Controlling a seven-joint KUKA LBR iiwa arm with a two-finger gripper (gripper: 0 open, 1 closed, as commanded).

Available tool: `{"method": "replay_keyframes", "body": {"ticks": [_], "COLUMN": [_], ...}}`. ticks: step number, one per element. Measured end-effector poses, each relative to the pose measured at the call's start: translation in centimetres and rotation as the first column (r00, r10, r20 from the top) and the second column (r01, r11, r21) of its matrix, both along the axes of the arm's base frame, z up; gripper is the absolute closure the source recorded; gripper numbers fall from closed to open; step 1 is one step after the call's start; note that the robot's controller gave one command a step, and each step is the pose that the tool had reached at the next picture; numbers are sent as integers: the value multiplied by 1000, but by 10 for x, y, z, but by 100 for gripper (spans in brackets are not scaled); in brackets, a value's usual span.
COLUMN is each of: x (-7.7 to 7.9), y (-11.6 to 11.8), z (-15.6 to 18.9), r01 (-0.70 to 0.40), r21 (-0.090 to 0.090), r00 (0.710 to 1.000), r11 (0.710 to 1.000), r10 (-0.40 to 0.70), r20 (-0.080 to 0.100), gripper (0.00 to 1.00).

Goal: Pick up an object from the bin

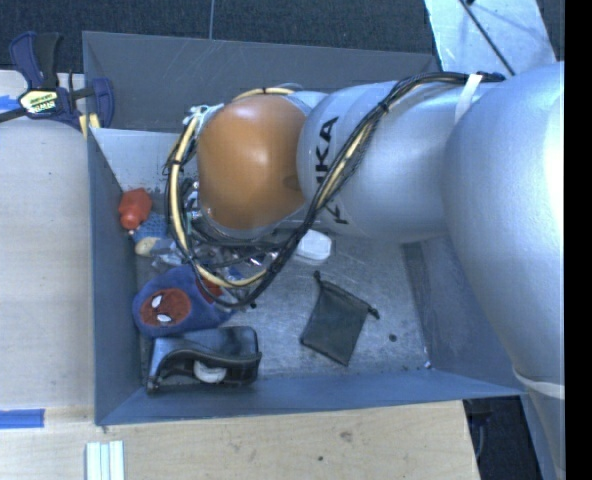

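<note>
Entry: grey metal bin (113,268), contents and hazards. Robot part: silver arm (396,168) entering over the right edge, its wrist under an orange domed cover (248,160) ringed with black and yellow cables (181,183). The gripper (224,258) sits low over the left half of the floor, masked by that cover; whether it is wide, narrow or holding anything cannot be told. Along the left wall: a small red-orange rounded toy (133,208) and, just below it, a pale yellowish piece (148,244) of unclear kind. Just beside the gripper: a blue rounded soft thing with a red spider-mask face (166,308). It is judged the likeliest pick, as it lies closest, though this is not certain. Near-left corner: a dark blue-black shoe-like thing with a white wheel-like part (206,360), touching the blue one. Middle of the floor: a flat dark grey cloth pouch (336,330), lying apart. Under the arm: a white rounded piece (314,246), partly covered. Hazards, as judged: the left-side things are crowded, so a close could catch two at once or only an edge. The soft rounded blue thing may squeeze out and slip on the lift. The loose cables could snag on neighbours. The nearby left wall leaves little room, so a sideways shift risks contact.
</note>
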State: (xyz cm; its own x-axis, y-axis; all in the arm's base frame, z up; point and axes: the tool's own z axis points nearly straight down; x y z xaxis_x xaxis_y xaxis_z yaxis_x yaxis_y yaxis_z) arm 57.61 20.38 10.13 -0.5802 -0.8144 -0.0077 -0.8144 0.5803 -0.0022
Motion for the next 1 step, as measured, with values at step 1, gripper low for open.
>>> {"method": "replay_keyframes", "body": {"ticks": [1], "x": [-3], "y": [6], "z": [10], "r01": [-236], "r21": [-2], "r00": [972], "r11": [972], "r10": [236], "r20": [1], "gripper": [0]}}
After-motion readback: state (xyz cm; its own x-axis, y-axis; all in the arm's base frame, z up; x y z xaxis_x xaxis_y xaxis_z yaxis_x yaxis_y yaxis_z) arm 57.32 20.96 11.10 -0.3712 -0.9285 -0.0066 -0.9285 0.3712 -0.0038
